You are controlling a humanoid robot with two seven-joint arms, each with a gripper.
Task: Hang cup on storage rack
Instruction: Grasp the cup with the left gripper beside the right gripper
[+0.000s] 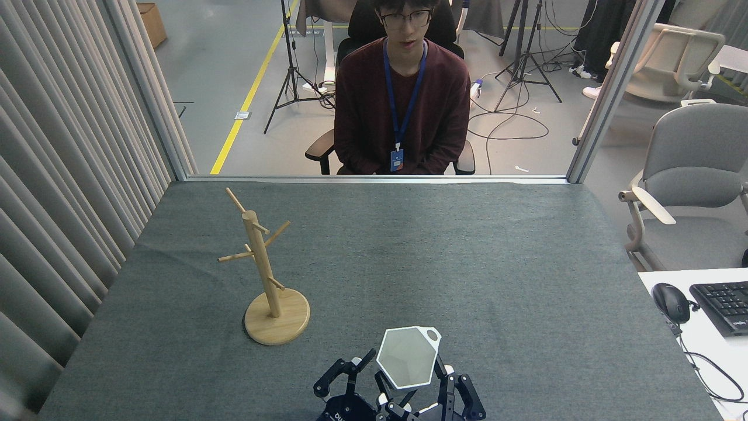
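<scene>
Cup (407,357) sits clamped upright in the right pincer (418,394), low near the surface's (467,251) front edge; left pincer (349,374) spread, empty. Storage rack (266,275) stands off to its left, farther away.

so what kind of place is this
Probably a robotics lab or recording studio: tripods and cables on the floor, office chairs, and a person watching a felt-covered table.

One cup (407,358), one storage rack (266,275), two tools, one person (401,93).
</scene>
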